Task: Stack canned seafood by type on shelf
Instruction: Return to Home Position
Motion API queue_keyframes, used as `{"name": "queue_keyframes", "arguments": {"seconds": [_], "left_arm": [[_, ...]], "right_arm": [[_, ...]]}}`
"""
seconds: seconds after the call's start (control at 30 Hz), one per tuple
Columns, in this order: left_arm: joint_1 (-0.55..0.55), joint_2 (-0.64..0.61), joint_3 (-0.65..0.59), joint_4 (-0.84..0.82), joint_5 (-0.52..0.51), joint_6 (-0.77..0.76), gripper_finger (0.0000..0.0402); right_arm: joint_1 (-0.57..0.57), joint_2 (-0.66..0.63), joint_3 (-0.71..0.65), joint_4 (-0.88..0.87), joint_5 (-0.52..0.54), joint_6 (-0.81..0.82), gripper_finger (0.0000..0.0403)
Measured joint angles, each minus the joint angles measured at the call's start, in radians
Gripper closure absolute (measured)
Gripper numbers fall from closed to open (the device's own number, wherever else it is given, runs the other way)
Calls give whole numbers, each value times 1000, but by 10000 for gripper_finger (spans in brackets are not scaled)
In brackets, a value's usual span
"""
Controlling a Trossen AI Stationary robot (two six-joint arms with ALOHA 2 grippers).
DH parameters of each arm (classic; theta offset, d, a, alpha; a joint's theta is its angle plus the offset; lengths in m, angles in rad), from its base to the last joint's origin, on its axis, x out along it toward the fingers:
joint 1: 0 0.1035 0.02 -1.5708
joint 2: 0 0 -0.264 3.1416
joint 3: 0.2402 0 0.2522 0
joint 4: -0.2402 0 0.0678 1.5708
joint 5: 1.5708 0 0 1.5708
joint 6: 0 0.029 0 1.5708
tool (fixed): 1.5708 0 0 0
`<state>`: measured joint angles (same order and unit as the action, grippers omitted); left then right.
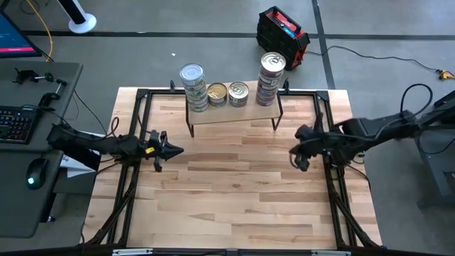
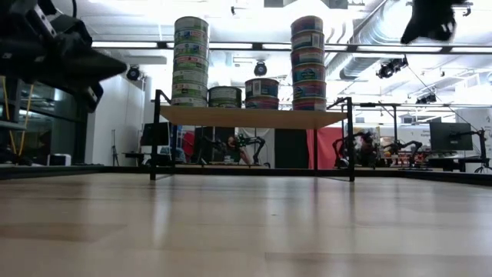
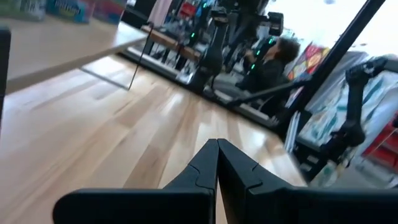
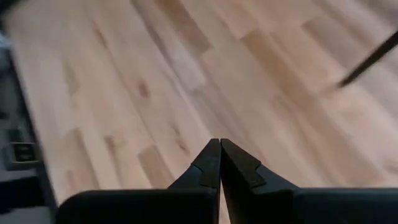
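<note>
Left claw (image 1: 176, 150) and right claw (image 1: 293, 154) both pressed together over tabletop (image 1: 234, 195), tins (image 1: 238, 93) stacked on shelf (image 1: 234, 114), well apart from either

Right hand (image 4: 219, 149) closed tight, over light wooden tabletop (image 4: 155, 81)

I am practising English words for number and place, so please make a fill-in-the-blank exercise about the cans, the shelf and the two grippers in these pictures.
1. The shelf holds ___ stacks of cans.
2. The two tall stacks stand at the shelf's ends, and the two short ones stand ___ them.
3. The left gripper and the right gripper are both ___ and hold nothing.
Missing words: four; between; shut.
</note>
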<state>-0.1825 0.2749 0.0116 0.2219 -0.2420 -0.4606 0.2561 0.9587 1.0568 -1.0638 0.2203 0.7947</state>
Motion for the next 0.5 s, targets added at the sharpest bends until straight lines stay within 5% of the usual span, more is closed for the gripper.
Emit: {"name": "queue_keyframes", "arguments": {"seconds": [0.27,0.5], "left_arm": [[0,6,0,-79,-3,18,402],[0,6,0,-80,-3,18,401]], "right_arm": [[-25,-355,-542,643,61,-240,403],[-112,-687,-789,857,-33,-448,403]]}}
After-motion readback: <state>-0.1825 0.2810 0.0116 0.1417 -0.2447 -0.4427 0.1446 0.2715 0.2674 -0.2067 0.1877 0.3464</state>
